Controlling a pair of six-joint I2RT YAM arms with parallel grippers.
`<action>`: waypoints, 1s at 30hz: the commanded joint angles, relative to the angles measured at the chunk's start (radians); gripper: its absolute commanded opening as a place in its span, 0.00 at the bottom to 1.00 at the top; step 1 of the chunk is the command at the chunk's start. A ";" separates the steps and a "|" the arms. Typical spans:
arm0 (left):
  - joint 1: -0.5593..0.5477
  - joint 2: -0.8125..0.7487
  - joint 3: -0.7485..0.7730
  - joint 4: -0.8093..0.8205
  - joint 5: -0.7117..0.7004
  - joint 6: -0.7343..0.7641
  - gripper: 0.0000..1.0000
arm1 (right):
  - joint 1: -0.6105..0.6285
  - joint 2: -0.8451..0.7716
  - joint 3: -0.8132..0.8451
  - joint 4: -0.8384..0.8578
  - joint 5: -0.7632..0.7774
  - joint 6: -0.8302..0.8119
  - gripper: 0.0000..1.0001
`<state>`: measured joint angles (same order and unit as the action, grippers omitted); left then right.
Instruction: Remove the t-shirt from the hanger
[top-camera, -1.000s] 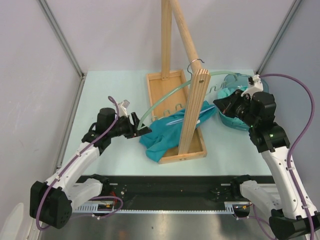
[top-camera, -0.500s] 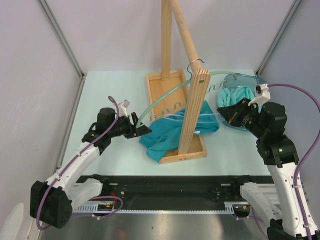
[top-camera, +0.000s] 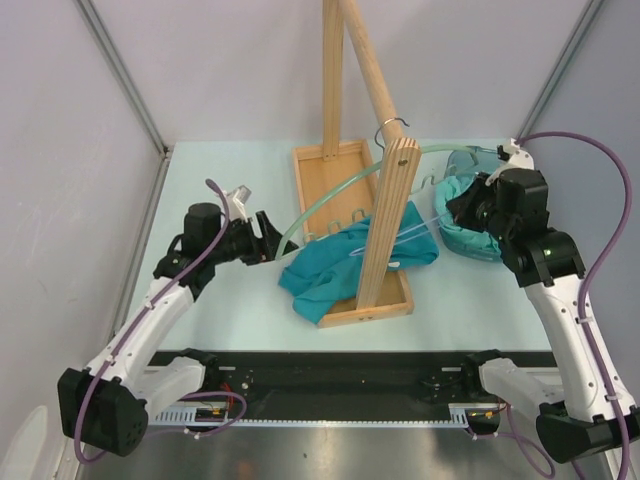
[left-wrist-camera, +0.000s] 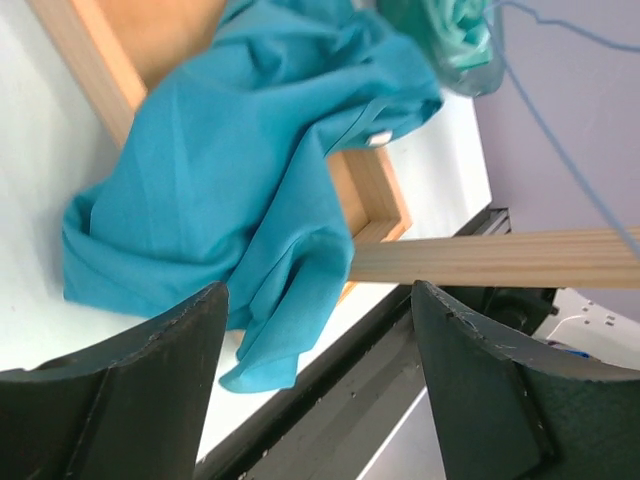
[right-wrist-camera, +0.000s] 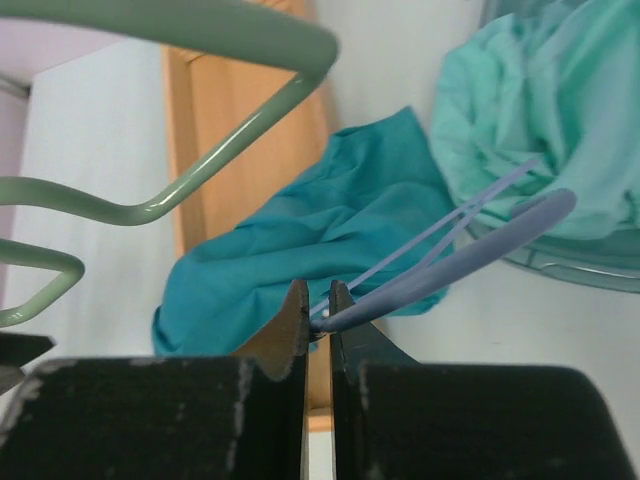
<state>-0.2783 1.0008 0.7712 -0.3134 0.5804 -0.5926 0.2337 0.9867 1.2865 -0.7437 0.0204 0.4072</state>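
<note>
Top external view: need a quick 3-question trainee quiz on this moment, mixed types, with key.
1. True or false: the left gripper is holding the teal t-shirt.
2. What is the right gripper pinching? A the t-shirt; B the blue hanger; C nothing.
3. Fill in: the t-shirt lies crumpled partly over the edge of the wooden ____.
Key: 1 false, its jaws are open and empty; 2 B; 3 tray.
</note>
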 joint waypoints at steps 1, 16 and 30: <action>0.013 0.012 0.063 0.058 0.074 -0.007 0.79 | 0.015 -0.014 0.053 -0.016 0.194 -0.050 0.00; -0.196 0.190 0.076 0.471 0.199 -0.023 0.64 | 0.092 0.190 0.060 -0.055 0.388 0.222 0.00; -0.306 0.136 -0.139 0.904 0.150 0.060 0.63 | 0.181 0.237 0.024 -0.072 0.363 0.324 0.00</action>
<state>-0.5552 1.1389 0.6498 0.4484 0.7101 -0.5980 0.3939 1.2236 1.3186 -0.8150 0.3965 0.6613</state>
